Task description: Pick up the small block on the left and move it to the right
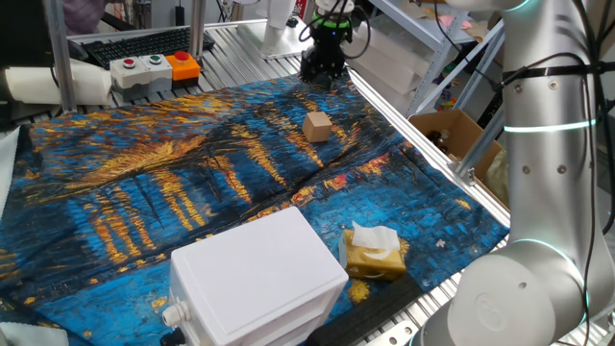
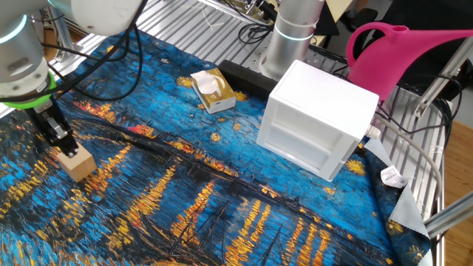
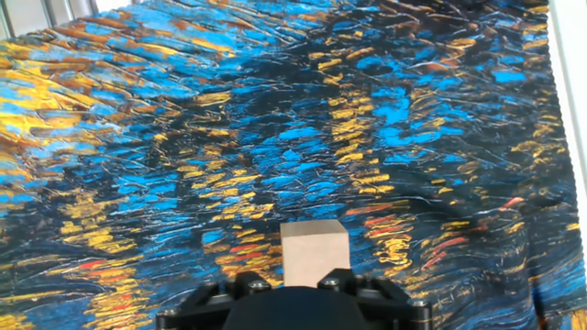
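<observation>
Small block (image 1: 317,126), a plain light-tan wooden cube, sits flat on the blue and gold painted cloth (image 1: 144,202), free and not held. The black two-finger gripper (image 2: 66,143) is apparently above it, not touching. In the hand view the cube lies just ahead of the fingers. The fingers are apart, about half open. The cube has no long side.

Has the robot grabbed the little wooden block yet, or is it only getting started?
Only getting started. The small block sits on the painted cloth with nothing holding it. The gripper is apparently above it rather than around it; the jaws stand about half open. Grabbing, lifting and carrying it to the right are all left.
</observation>
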Robot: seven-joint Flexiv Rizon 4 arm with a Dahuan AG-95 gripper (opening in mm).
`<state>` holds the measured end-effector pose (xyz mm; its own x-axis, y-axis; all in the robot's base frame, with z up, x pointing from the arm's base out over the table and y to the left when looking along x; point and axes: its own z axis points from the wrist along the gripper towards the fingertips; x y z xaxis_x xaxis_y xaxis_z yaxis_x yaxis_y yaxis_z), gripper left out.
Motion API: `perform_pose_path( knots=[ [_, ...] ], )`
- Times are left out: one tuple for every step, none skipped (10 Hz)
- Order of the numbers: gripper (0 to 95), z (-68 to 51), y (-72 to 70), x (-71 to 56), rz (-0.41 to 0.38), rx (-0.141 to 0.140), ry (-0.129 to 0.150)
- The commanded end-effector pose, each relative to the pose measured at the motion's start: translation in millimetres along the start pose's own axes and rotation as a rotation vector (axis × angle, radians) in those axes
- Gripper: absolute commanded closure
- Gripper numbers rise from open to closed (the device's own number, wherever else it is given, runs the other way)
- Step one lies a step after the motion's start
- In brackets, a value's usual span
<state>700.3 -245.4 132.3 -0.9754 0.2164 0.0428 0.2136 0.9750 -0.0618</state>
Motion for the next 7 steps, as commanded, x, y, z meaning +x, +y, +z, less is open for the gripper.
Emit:
perform_pose_path(
  knots=[
    [0.0,4.7,-1.3,-3.8,-0.006,-0.007,-0.003],
    [0.0,6.7,-1.3,-4.4,-0.005,-0.011,-0.004],
    [0.0,9.5,-1.0,-5.1,-0.007,-0.015,-0.003],
    [0.0,12.8,-0.4,-5.8,-0.004,-0.02,-0.003],
    [0.0,16.3,0.3,-6.4,0.0,-0.023,-0.004],
    [0.0,18.4,0.6,-6.8,0.002,-0.025,-0.006],
    [0.0,21.4,-0.3,-7.4,0.004,-0.029,-0.006]
  ],
)
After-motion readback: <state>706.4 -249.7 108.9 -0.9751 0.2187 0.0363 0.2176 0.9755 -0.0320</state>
